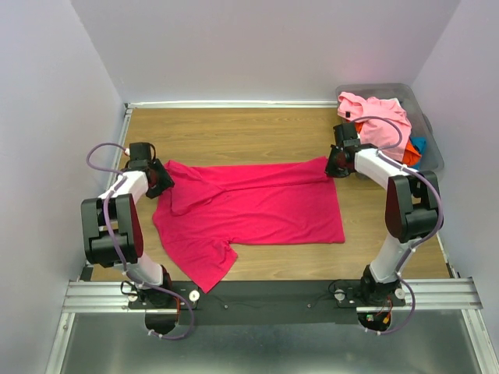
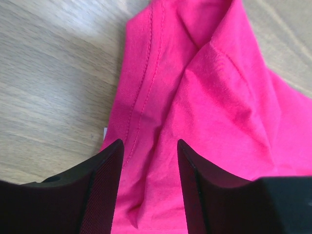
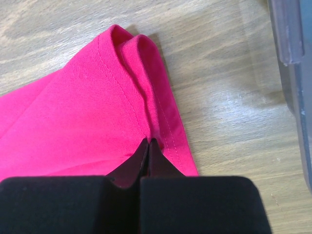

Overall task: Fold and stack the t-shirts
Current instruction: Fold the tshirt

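On the worktop (image 1: 234, 128), centre: crimson t-shirt (image 1: 257, 206) spread out, far edge folded over, one sleeve trailing toward the near rail. More shirts, a pink t-shirt (image 1: 378, 117) on top, are heaped in the grey bin (image 1: 431, 140) at far right.

At the shirt's far right corner, the right claw (image 3: 148, 142) has its jaws closed tight on a doubled fold of hem; both layers look caught. At the far left corner, the left claw (image 2: 149, 146) has its jaws apart, straddling a stitched ridge of cloth, nothing pinched yet.

Step in hand, as I read it: take both far corners for a fold. To do it well, the left should sink low enough that its pads bracket the whole ridge before closing, not skim the top layer. Then raise both corners level and together, edge taut between them, lest the cloth sag or twist.
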